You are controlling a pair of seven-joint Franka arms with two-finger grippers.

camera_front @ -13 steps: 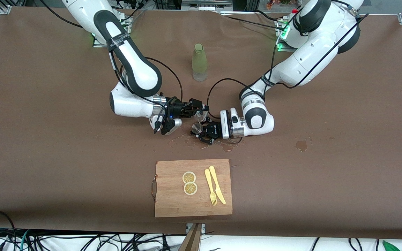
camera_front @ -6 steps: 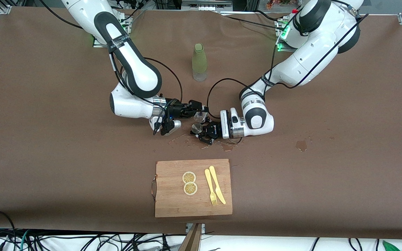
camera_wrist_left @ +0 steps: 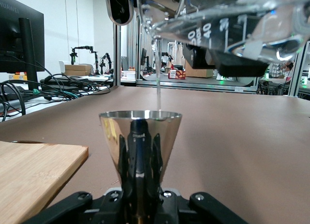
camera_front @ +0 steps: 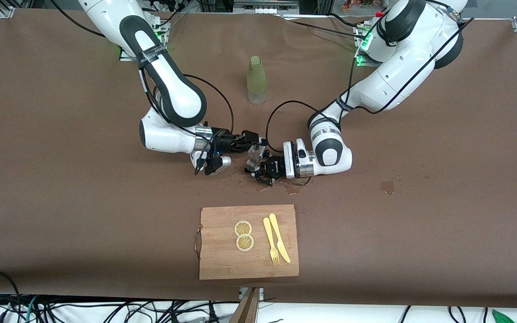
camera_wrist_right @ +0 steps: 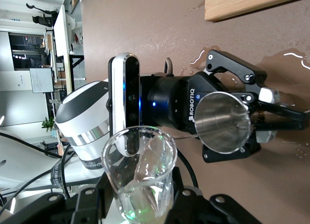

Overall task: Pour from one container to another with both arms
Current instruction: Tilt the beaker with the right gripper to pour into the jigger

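My left gripper (camera_front: 262, 169) is shut on the stem of a small steel cone-shaped cup (camera_wrist_left: 140, 132), which it holds upright just above the table. The cup's round mouth (camera_wrist_right: 223, 122) faces the right wrist view. My right gripper (camera_front: 250, 144) is shut on a clear marked beaker (camera_wrist_right: 140, 170). The beaker (camera_wrist_left: 218, 25) is tipped above the steel cup. A thin stream (camera_wrist_left: 158, 78) falls from its lip into the cup. Both hands meet over the middle of the table, and the cup (camera_front: 252, 165) sits just under the beaker (camera_front: 256, 151).
A pale green bottle (camera_front: 256, 80) stands farther from the camera than the hands. A wooden board (camera_front: 222, 262) nearer the camera carries two lemon slices (camera_front: 243, 228) and a yellow fork (camera_front: 271, 244) and knife (camera_front: 280, 235). Wet patches (camera_front: 292, 188) lie under the hands, with another wet patch (camera_front: 387, 187) toward the left arm's end.
The right arm's wrist has drawn back slightly toward its own end of the table, with the beaker still tipped over the cup. The left arm has not moved.
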